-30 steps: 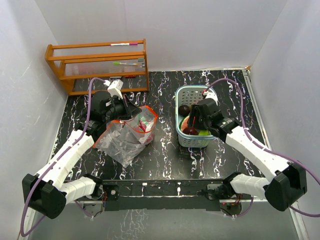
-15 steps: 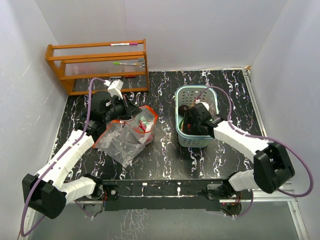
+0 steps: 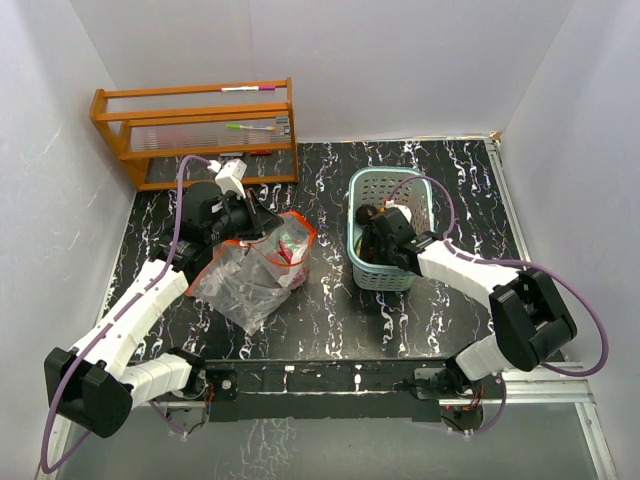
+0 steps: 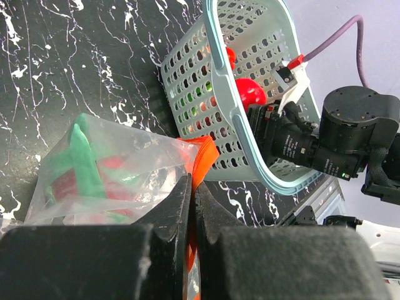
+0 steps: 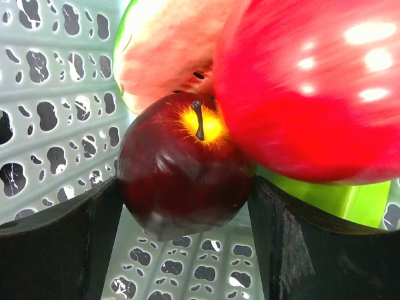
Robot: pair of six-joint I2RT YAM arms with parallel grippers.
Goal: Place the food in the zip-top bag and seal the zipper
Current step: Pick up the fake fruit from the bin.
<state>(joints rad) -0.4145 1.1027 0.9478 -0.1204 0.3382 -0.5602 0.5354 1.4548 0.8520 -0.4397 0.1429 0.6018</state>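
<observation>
The clear zip-top bag (image 3: 245, 280) lies left of centre with red and green food (image 4: 81, 165) inside. My left gripper (image 3: 262, 222) is shut on its red-orange zipper strip (image 4: 201, 159) and holds the mouth up. My right gripper (image 3: 372, 238) reaches into the pale teal basket (image 3: 388, 180). In the right wrist view it (image 5: 187, 187) is open, a finger on each side of a dark maroon apple (image 5: 181, 150), close to or just touching it. A large red fruit (image 5: 312, 94), a pink-and-green piece (image 5: 162, 50) and a green piece (image 5: 350, 200) crowd around the apple.
A wooden rack (image 3: 195, 130) with pens stands at the back left. White walls close in the black marbled table (image 3: 330, 320) on three sides. The basket stands just right of the bag's mouth, its rim (image 4: 215, 56) close to the left gripper.
My right gripper has gone deeper and leftwards into the basket, and the basket has shifted a little to the left. The left arm and the bag have not moved.
</observation>
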